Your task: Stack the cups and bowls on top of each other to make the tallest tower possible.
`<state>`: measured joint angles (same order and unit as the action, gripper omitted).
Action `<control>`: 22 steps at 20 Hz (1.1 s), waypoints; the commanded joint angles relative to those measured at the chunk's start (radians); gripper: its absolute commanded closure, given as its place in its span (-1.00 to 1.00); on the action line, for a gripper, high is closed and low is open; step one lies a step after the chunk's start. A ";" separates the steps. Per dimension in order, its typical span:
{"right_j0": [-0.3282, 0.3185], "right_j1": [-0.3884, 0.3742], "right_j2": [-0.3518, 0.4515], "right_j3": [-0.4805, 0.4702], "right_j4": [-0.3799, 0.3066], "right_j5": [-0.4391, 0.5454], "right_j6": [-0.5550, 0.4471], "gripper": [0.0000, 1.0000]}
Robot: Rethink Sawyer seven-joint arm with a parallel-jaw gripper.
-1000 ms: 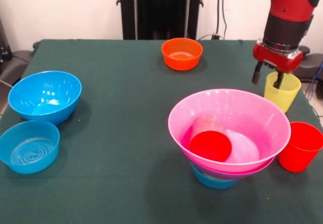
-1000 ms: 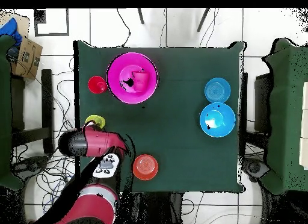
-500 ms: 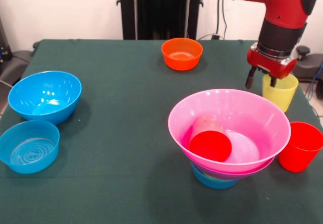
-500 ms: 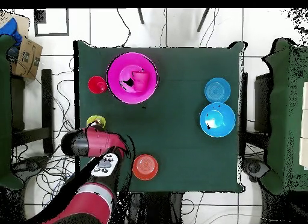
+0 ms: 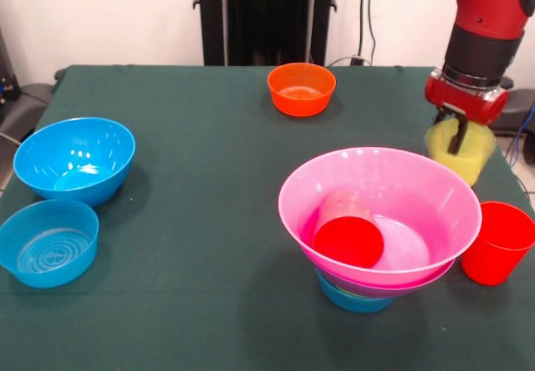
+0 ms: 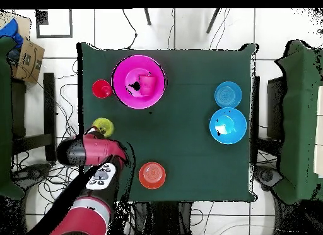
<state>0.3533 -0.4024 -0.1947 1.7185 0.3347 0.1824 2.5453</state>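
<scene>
Red and black arm comes down at the table's far right corner in the front view. Gripper (image 5: pixel 459 134) sits at the mouth of the yellow tapered plastic cup (image 5: pixel 462 158); one dark finger (image 5: pixel 458 136) reaches down inside the cup, the other is blurred against the rim. Cannot tell whether the fingers pinch the cup wall or stand apart from it. In the overhead view the arm covers the gripper; only part of the yellow cup (image 6: pixel 103 126) shows at the arm's edge.

Wide glossy pink plastic bowl (image 5: pixel 418 189) stands near the front right corner, nested over a purple bowl rim (image 5: pixel 443 273) and a small blue bowl (image 5: pixel 355 298) at the base. A red plastic cup (image 5: pixel 348 231) lies on its side inside the pink bowl, mouth toward the camera.

Second red cup (image 5: pixel 497 242) upright at the right edge, just beside the pink bowl.

Small orange plastic bowl (image 5: pixel 301 88) near the middle of the far edge, alone.

Deep blue bowl (image 5: pixel 74 159) at the left edge; shallower blue bowl (image 5: pixel 47 241) just in front of it, toward the front left corner.
</scene>
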 commanded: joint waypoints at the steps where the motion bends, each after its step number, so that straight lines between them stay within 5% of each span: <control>1: 0.013 0.015 0.017 -0.036 0.042 0.064 0.145 1.00; 8: 0.013 -0.039 0.023 -0.031 0.054 0.069 0.135 1.00; 22: -0.019 -0.141 -0.039 -0.103 0.030 0.263 0.100 1.00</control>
<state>0.3670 -0.5048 -0.2560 1.6964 0.3539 0.2664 2.5453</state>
